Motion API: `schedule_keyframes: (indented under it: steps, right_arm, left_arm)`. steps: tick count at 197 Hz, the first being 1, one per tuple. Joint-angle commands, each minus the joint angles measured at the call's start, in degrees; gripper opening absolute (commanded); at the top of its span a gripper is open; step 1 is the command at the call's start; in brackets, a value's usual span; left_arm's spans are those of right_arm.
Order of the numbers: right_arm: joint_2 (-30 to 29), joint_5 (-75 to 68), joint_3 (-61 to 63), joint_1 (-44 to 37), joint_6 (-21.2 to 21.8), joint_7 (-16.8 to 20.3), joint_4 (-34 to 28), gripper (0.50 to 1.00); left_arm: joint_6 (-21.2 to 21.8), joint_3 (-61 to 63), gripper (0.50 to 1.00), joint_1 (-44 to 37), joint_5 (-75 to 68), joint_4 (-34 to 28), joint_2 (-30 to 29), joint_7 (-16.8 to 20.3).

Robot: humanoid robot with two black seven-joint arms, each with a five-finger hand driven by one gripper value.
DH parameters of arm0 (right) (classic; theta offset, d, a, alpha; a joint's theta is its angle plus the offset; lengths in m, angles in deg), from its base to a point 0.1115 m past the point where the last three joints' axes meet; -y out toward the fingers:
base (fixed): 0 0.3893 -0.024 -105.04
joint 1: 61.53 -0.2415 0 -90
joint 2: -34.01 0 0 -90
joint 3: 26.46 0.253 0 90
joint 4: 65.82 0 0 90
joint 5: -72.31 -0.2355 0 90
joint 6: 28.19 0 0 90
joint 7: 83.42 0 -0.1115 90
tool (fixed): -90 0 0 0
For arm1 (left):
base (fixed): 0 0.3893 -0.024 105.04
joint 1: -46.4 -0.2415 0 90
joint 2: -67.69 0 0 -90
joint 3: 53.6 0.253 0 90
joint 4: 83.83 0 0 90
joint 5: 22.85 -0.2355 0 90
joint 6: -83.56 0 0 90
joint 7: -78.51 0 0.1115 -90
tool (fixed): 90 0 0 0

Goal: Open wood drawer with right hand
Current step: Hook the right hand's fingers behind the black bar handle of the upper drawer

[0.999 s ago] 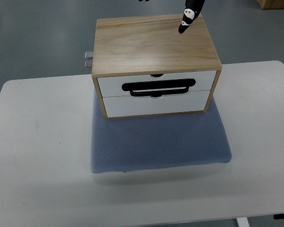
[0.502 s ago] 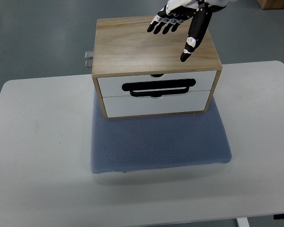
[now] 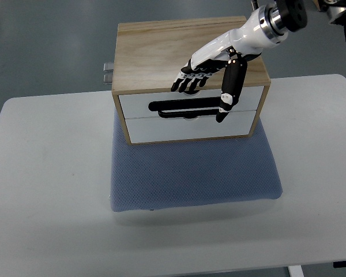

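Note:
A wooden drawer box (image 3: 161, 55) with two white drawer fronts stands on a blue mat (image 3: 193, 173). The upper drawer (image 3: 135, 104) has a black bar handle (image 3: 179, 107) and is closed. My right hand (image 3: 205, 95) comes in from the upper right, white with black fingers (image 3: 187, 82). The fingers are spread and hang over the box's front edge just above the handle. The thumb (image 3: 226, 98) points down in front of the upper drawer, at the handle's right end. The hand holds nothing. The left arm is out of view.
The box and mat sit on a white table (image 3: 46, 184). A metal part (image 3: 107, 73) sticks out behind the box on its left. Grey floor lies beyond the table's far edge.
My right hand has moved from above the box's far top edge toward me and down, now reaching over the front edge to the upper drawer's handle.

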Motion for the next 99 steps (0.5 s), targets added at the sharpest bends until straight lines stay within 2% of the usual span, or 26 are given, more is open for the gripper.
schedule_keyframes:
  steps: [1,99]
  right_arm:
    - [-0.34,-0.01,0.02,1.37,0.00,0.08,-0.06,0.940]
    - [-2.01,0.08,0.19,5.94,-0.81,0.26,0.55,0.940]
  left_arm:
    - [0.00,0.00,1.000,0.00,0.05,0.00,0.00,0.00]
    - [0.00,0.00,1.000,0.00,0.05,0.00,0.00,0.00]
